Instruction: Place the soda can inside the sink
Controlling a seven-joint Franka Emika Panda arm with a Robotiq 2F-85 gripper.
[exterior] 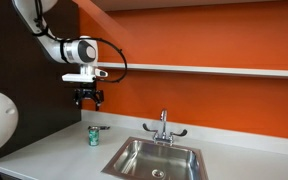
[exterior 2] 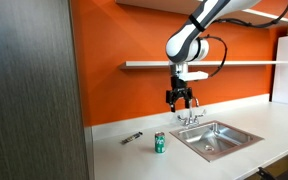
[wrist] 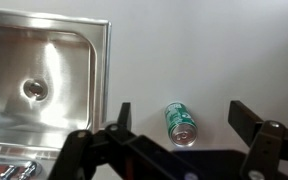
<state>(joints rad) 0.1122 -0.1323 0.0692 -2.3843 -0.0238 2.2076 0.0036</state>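
Note:
The green soda can stands upright on the white counter left of the sink; it also shows in an exterior view and in the wrist view, seen from above with its silvery top. The stainless-steel sink has a round drain and a chrome faucet. My gripper hangs open and empty well above the counter, roughly over the can. In the wrist view the can lies between the two spread fingers.
A small dark pen-like object lies on the counter behind the can, also seen in an exterior view. An orange wall with a white shelf runs behind. A dark panel stands beside the counter.

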